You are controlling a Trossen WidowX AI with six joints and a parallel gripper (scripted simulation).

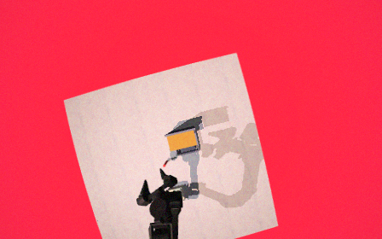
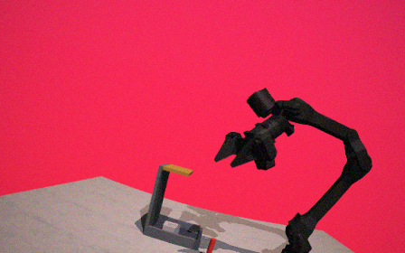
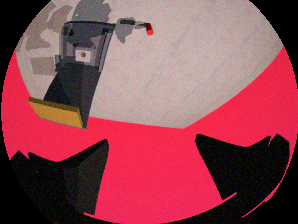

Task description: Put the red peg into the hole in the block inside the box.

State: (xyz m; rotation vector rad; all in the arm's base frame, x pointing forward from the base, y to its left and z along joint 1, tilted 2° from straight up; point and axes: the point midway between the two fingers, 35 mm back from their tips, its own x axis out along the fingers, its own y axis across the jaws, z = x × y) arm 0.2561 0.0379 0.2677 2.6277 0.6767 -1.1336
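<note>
The red peg [image 1: 164, 164] [image 2: 211, 246] [image 3: 150, 30] stands on the table outside the box, near its open front. The grey box [image 2: 173, 238] [image 3: 75, 85] has an orange flat roof [image 1: 182, 140] [image 2: 178, 170] [image 3: 56, 114] jutting from its tall back wall. Under the roof a pale block [image 2: 171, 225] [image 3: 83, 55] with a dark hole in its top sits on the box floor; the roof hides it in the top view. My gripper [image 1: 153, 176] [image 2: 224, 163] [image 3: 153, 142] is open and empty. It hangs high above the table, on the arm's side of the box, higher than the roof.
The pale table [image 1: 107, 128] [image 2: 46, 212] [image 3: 200, 65] bears the box. Its far edges show against the red background. Low grey walls edge the box floor. Shadows of the arm and box fall across the table beside the box.
</note>
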